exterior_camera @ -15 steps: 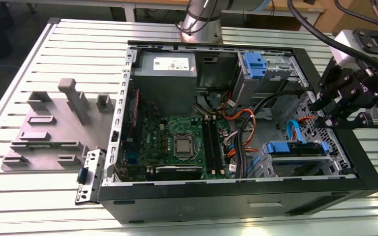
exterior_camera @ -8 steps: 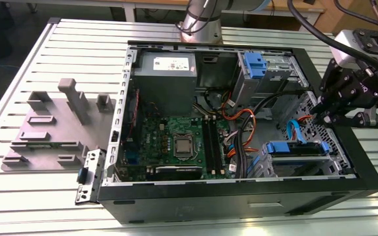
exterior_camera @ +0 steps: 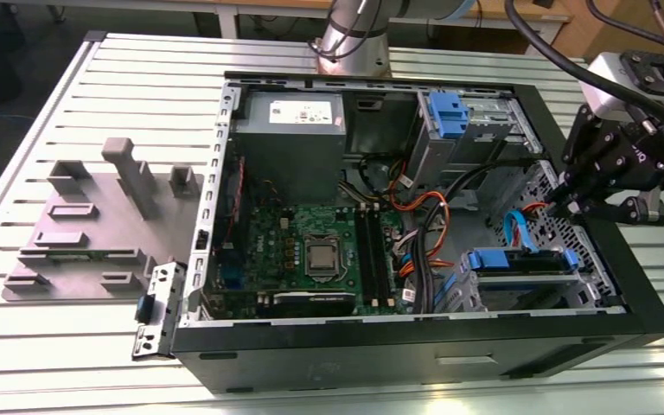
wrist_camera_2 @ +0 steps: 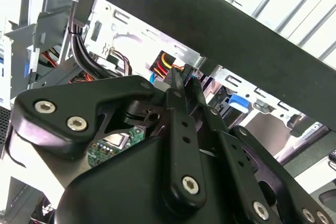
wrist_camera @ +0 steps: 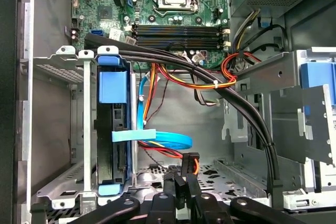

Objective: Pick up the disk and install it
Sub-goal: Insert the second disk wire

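Your disk (wrist_camera: 112,145) sits on edge in the grey drive cage (wrist_camera: 58,129), left of centre in the first wrist view, blue bracket around it, long axis running up and down the frame. In the exterior view it lies at lower right inside the computer case (exterior_camera: 424,354), long axis left to right. The gripper (exterior_camera: 565,206) hovers just above and to the right of it by the case's right wall. The jaws look closed on a cable; cables (wrist_camera: 173,140) lie between them and the disk.
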You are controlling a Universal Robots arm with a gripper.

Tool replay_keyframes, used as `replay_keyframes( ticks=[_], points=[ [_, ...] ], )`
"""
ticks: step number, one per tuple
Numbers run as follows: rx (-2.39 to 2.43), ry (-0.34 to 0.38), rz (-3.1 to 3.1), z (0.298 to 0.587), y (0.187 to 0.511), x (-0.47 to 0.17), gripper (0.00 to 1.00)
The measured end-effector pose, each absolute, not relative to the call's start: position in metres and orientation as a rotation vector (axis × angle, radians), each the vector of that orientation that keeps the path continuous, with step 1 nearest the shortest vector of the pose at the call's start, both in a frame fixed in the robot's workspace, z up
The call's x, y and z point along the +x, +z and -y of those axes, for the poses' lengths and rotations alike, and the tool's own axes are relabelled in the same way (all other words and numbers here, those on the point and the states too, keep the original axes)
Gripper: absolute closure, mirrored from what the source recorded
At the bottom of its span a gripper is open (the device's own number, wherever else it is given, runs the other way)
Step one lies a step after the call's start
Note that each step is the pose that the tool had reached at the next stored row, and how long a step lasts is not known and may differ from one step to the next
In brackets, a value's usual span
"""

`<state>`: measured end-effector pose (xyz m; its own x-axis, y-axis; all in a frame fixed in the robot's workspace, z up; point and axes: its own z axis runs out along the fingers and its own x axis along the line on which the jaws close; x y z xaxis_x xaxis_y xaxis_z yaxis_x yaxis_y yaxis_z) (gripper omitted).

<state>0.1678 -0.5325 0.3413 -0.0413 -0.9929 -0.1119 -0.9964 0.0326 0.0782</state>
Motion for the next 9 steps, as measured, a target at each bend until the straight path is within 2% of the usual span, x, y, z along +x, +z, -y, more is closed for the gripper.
replay_keyframes(
  ticks=[9],
  points=[
    [-2.158, 0.207, -2.240, 0.5325, 0.3412, 0.1678, 0.81]
  ],
)
